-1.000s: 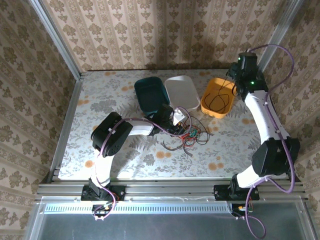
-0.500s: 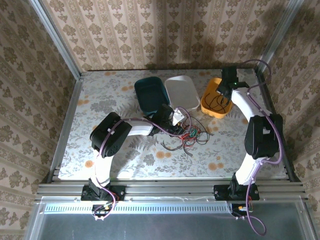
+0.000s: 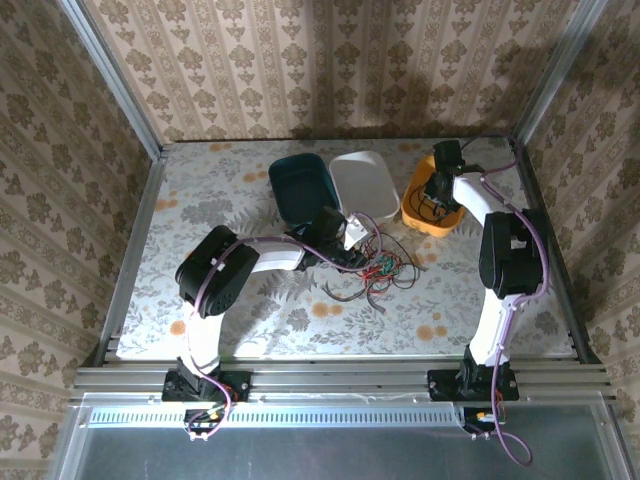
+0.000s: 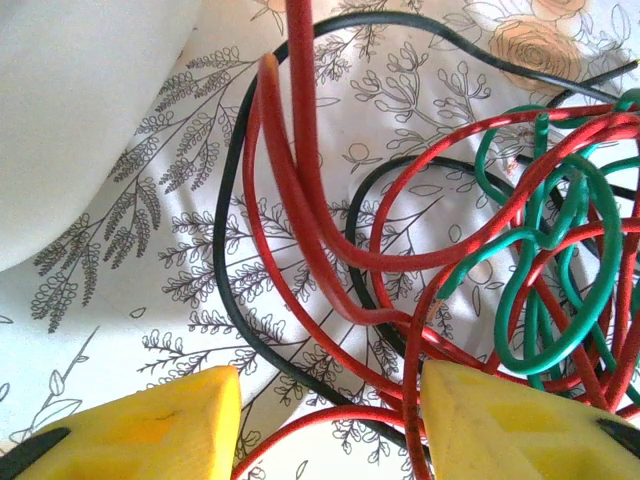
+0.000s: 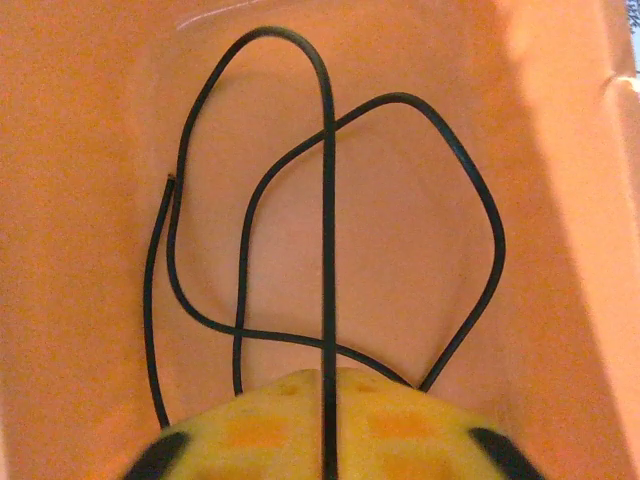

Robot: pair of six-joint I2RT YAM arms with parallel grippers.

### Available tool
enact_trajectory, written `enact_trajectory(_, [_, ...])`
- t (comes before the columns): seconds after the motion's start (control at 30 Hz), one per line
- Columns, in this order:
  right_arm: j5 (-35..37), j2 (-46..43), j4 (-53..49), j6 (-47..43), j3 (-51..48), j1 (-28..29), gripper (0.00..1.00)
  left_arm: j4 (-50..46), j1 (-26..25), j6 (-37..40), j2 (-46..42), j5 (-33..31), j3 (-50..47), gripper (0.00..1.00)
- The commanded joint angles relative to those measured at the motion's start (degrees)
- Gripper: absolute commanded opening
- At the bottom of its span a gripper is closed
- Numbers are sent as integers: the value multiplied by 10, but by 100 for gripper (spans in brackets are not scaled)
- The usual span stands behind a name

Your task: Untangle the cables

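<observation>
Cables (image 3: pixel 377 268) tangled on worktop (image 3: pixel 220 190) beside white tub (image 3: pixel 362 185); left tool (image 4: pixel 330 390) spread astride red and black strands. Black cable (image 5: pixel 327 200) lies in orange tub (image 5: pixel 560 300), right tool (image 5: pixel 327 390) over it: spread or shut, can't tell.

Left arm (image 3: pixel 275 257) and right arm (image 3: pixel 487 330): white links, bulky black joints, thin purple cables (image 3: pixel 203 300) looped alongside, black bases (image 3: pixel 205 385), left gripper (image 4: pixel 330 425) fingers (image 4: pixel 150 430) yellow wedges, black patches at outer corners, right gripper (image 5: pixel 325 430) yellow too, black side patches.

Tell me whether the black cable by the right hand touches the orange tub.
Touching. In the right wrist view the black cable lies in loops in the orange tub.
</observation>
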Motion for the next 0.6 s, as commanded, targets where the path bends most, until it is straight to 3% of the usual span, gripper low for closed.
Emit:
enact_trajectory(0.0, [37, -65, -31, -6, 4, 2, 41, 2, 5, 12, -28, 3, -2, 52])
enact_trajectory(0.23, [62, -171, -40, -15, -61, 4, 44, 2, 10, 18, -38, 11, 3, 52])
enact_trajectory(0.4, [-34, -245, -28, -49, -158, 36, 44, 1, 10, 23, -45, 60, 7, 53])
enact_trajectory(0.57, [-120, -262, -36, -92, -236, 93, 43, 8, 6, 18, -38, 82, 11, 54])
